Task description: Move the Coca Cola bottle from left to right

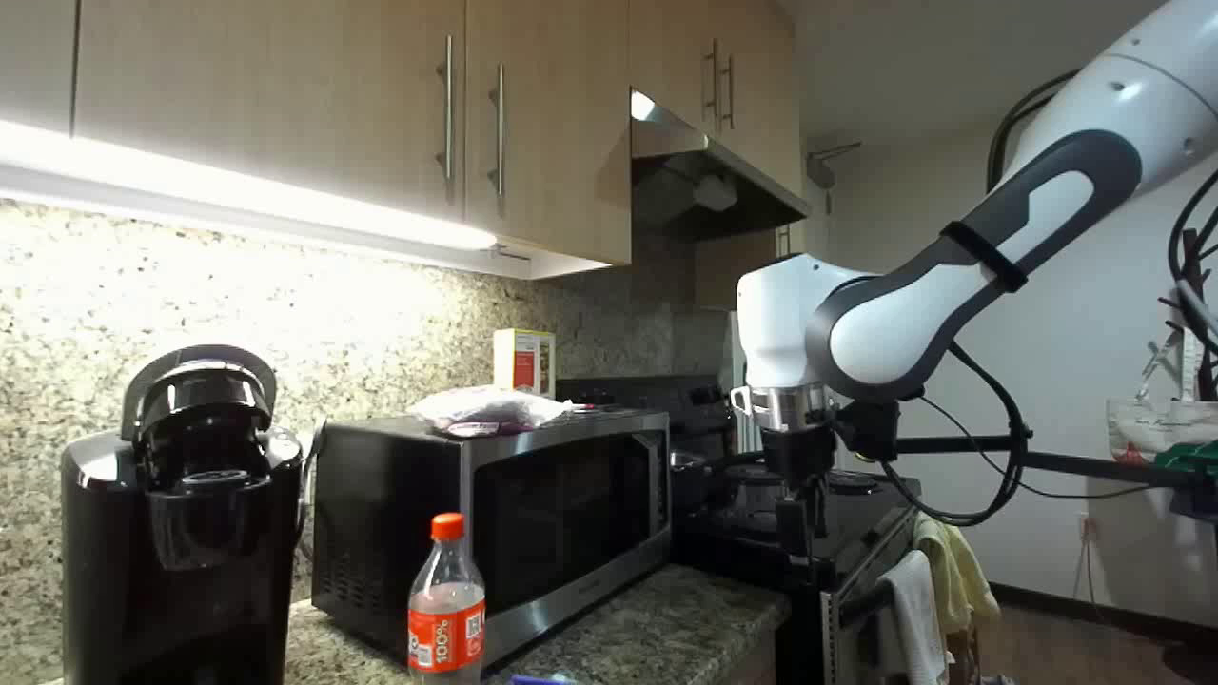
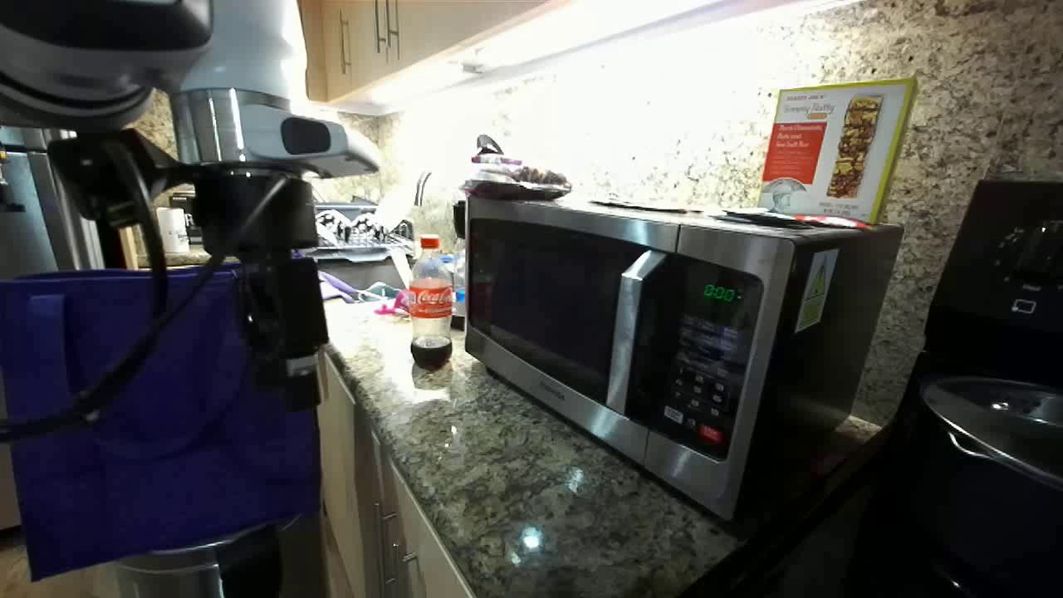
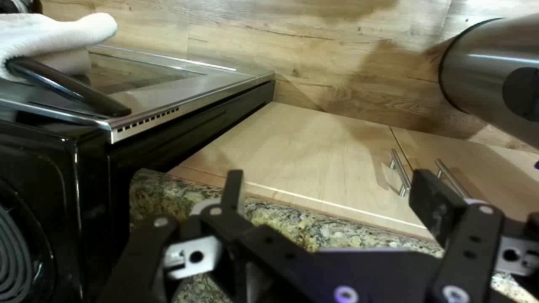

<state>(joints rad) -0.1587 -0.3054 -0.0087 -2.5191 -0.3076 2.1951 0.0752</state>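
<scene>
The Coca Cola bottle is clear plastic with a red label, a red cap and dark liquid in its lower part. It stands upright on the granite counter point(image 2: 531, 448), in front of the microwave's handle-free end, and shows in both exterior views point(image 1: 447, 623) point(image 2: 431, 303). My gripper points down, apart from the bottle, off the counter's front edge; it shows in both exterior views point(image 1: 799, 547) point(image 2: 291, 386). In the wrist view the gripper point(image 3: 330, 187) is open with nothing between its fingers. The bottle is out of view there.
The microwave point(image 2: 548, 291) stands on the counter, with a snack box point(image 2: 835, 154) and a bag point(image 1: 490, 409) on top. A black coffee maker point(image 1: 186, 533) is at one end, the stove point(image 3: 38, 198) at the other. A purple bag point(image 2: 166, 465) hangs behind the arm.
</scene>
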